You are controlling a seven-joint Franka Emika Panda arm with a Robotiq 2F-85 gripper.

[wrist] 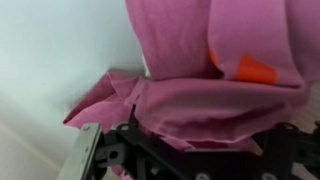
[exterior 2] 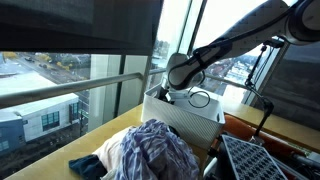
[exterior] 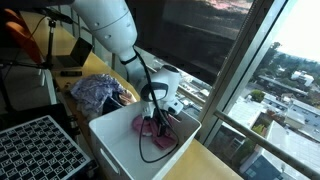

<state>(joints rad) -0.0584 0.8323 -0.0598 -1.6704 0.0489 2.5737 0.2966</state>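
By a high window, a pink cloth (exterior: 158, 130) lies in the white bin (exterior: 118, 142), directly under the gripper (exterior: 157, 112), whose jaws are apart. Patterned clothes (exterior: 100, 92) sit outside the bin, beside it.

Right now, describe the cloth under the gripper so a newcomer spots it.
Find the window, then the white bin beside it. Inside lies a crumpled pink cloth, below the gripper. Unlike the patterned purple pile outside, it is plain pink with an orange patch.
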